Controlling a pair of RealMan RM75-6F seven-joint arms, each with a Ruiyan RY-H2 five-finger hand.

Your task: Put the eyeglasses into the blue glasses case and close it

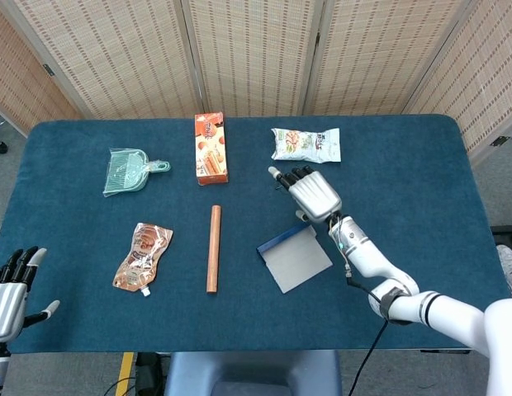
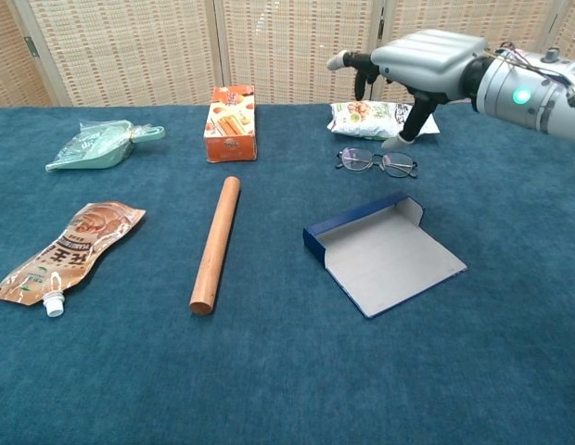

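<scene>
Now my right hand hangs above the eyeglasses, fingers loosely spread and holding nothing; in the head view it covers them. I see the glasses lying flat on the blue table, lenses up, just in front of the snack bag near the far edge. I have the blue glasses case lying open nearer to me, its grey lining showing and its blue wall on the far side, apart from the glasses. Left of the case lies the wooden rod, with bare cloth between them. My left hand shows only in the head view, at the table's near left edge, fingers spread and empty.
</scene>
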